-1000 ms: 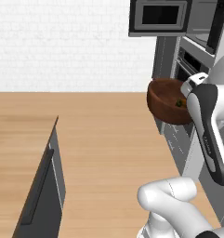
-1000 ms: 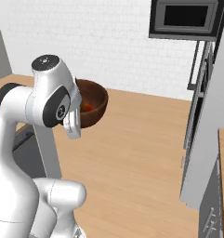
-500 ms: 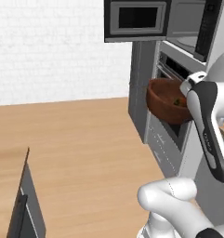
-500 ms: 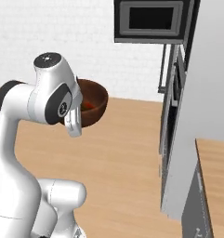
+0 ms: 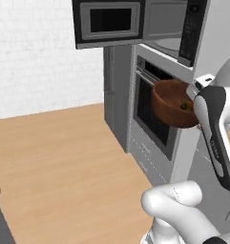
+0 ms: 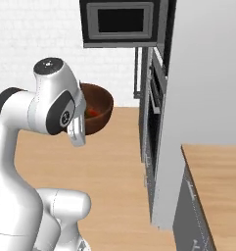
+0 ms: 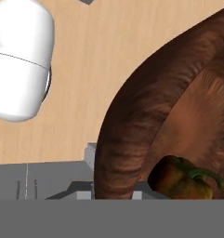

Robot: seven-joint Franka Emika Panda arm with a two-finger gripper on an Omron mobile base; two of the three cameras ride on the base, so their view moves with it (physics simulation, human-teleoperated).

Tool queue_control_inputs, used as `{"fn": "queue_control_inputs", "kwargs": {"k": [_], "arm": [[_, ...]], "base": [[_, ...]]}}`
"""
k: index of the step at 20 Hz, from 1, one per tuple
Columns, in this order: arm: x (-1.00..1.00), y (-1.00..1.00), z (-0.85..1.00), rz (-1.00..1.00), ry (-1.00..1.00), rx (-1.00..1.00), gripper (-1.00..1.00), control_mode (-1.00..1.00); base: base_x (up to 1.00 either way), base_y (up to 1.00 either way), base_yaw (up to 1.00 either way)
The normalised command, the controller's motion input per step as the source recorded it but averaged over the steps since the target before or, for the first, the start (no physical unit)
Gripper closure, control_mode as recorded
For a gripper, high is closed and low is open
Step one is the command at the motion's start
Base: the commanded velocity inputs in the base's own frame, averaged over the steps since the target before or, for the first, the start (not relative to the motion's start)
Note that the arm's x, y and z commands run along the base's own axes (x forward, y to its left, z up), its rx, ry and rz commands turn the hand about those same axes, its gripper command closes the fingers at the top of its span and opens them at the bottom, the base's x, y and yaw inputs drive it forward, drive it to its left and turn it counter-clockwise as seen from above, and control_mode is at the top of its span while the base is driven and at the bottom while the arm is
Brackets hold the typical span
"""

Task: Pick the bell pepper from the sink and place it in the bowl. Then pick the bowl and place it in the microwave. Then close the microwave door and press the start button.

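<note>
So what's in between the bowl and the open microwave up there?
Nothing solid. In the left base view, the bowl hangs in the air in front of the oven, and just a bare gap separates it from the microwave above.

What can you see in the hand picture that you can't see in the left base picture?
The hand view looks right into the bowl, so the bell pepper is plain, red-orange with its green stem, lying on the bowl's inner wall. The left base view gives the room instead: the microwave up high with the microwave door swung open, the oven beneath it, and the white arm carrying the bowl in front of the oven. Both show the reddish-brown bowl and the wooden floor.
</note>
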Motion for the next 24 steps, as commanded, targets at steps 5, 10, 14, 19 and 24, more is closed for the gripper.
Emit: {"fn": "queue_control_inputs", "kwargs": {"k": [5, 10, 14, 19, 24], "arm": [[0.0, 0.0, 0.0, 0.0, 0.0, 0.0, 1.0, 1.0], [0.0, 0.0, 0.0, 0.0, 0.0, 0.0, 1.0, 1.0], [0.0, 0.0, 0.0, 0.0, 0.0, 0.0, 1.0, 1.0], [0.0, 0.0, 0.0, 0.0, 0.0, 0.0, 1.0, 1.0], [0.0, 0.0, 0.0, 0.0, 0.0, 0.0, 1.0, 1.0]], "base": [[0.99, 0.07, -0.3], [0.4, 0.26, -0.28], [0.39, 0.31, -0.31], [0.87, 0.42, -0.34], [0.4, 0.59, -0.26]]}}
